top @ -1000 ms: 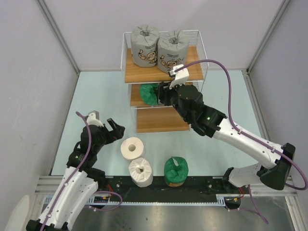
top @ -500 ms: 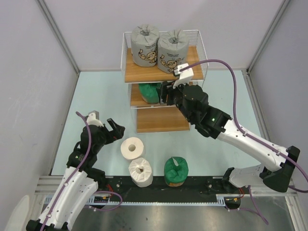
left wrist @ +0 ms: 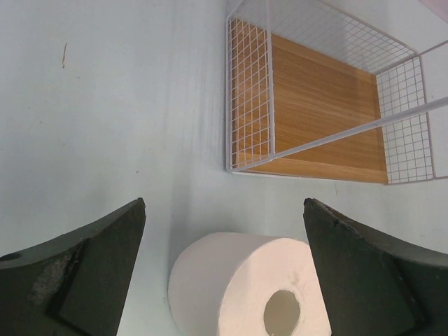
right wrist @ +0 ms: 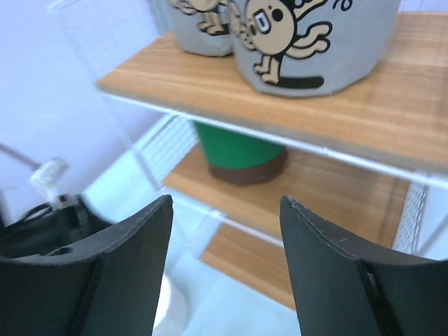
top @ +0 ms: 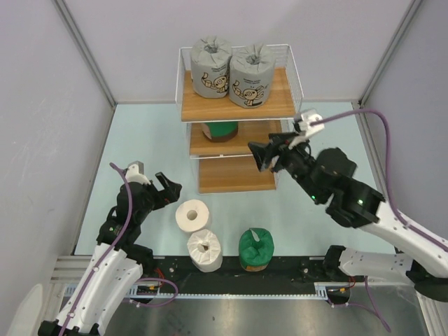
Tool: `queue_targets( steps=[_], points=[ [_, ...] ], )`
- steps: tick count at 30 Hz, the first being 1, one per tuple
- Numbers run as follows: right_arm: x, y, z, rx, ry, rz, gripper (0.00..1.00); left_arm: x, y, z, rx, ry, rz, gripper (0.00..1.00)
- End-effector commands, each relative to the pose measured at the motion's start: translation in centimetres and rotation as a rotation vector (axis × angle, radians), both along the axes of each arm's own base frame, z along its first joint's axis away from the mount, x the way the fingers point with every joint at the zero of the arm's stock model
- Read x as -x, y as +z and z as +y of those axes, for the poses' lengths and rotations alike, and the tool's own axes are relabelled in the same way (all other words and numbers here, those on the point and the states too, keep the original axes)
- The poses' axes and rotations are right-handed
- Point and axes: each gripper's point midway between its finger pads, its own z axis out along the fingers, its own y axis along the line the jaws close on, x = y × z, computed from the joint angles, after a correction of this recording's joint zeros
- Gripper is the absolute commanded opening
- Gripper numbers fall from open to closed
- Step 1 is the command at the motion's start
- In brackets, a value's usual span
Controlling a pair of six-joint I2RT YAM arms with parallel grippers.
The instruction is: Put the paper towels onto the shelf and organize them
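Note:
The shelf (top: 283, 94) stands at the back. Two grey cartoon rolls (top: 211, 66) (top: 250, 75) stand on its top board, and one dark green roll (top: 221, 130) on the middle board. My right gripper (top: 262, 157) is open and empty, just off the shelf's front right. In the right wrist view, my right gripper (right wrist: 225, 199) faces the green roll (right wrist: 238, 150) from a distance. Two white rolls (top: 192, 215) (top: 204, 250) and a second green roll (top: 256, 248) stand on the table. My left gripper (top: 166, 187) is open, and the nearer white roll (left wrist: 252, 287) lies just ahead between its jaws (left wrist: 224, 206).
The shelf's bottom board (left wrist: 322, 112) holds nothing, with white wire mesh (left wrist: 248, 98) on its side. Grey walls close in the table on the left, right and back. A black rail (top: 294, 269) runs along the near edge behind the rolls.
My right gripper has let go of the green roll on the middle board and drawn back out of the shelf to the right. The left arm has not moved.

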Motion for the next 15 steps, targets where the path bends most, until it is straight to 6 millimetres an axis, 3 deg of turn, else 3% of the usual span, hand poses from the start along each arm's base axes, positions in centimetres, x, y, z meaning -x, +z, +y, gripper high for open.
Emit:
queue_targets(
  steps=[1,6,7,9,11,15],
  points=[
    [4.7,-3.0,-1.3,0.005,0.111,0.093,0.67,-0.1,0.7,-0.5,0.016,-0.02,-0.021,1.0],
    [7.7,-13.4,-3.1,0.131,0.065,0.343,0.72,-0.3,0.6,-0.6,0.011,-0.027,-0.015,1.0],
    [8.7,-16.4,-3.4,0.167,0.058,0.407,0.75,-0.3,0.6,-0.6,0.011,-0.027,-0.015,1.0],
    [9.6,-18.6,-3.8,0.181,0.052,0.463,0.82,-0.4,0.7,-0.6,0.01,-0.029,-0.016,1.0],
    [10.7,-21.2,-4.1,0.19,0.054,0.528,0.83,-0.3,0.6,-0.6,0.01,-0.029,-0.013,1.0],
    [12.3,-24.3,-4.1,0.182,0.075,0.601,0.83,-0.3,0.6,-0.7,0.009,-0.031,-0.014,1.0]
  ],
)
